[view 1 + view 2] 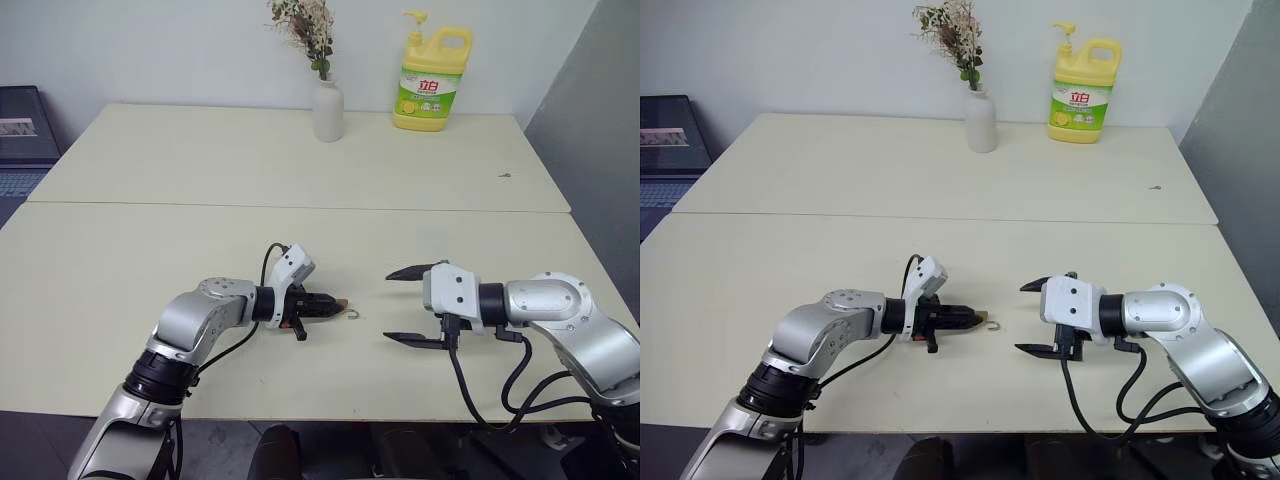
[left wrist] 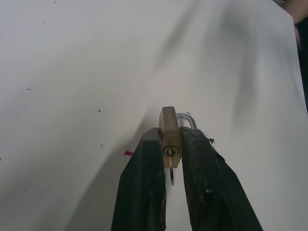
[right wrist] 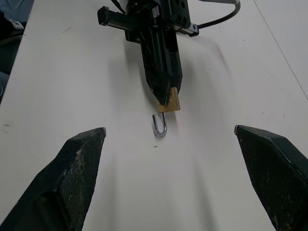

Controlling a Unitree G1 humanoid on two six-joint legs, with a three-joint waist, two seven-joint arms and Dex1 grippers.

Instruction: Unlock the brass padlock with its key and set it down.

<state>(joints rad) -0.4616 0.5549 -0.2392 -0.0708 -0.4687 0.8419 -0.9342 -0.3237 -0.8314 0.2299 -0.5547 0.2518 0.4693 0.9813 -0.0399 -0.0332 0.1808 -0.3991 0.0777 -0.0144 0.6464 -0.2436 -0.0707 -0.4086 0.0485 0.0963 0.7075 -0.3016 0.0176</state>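
While pinched in left jaws, brass padlock seemingly keyed; right jaws apart.

Both head views look forward and down over the table, sharing nearly the same scene. The left wrist view sits close behind the brass padlock, looking along its fingers. The right wrist view faces that padlock from farther off, from the opposite side.
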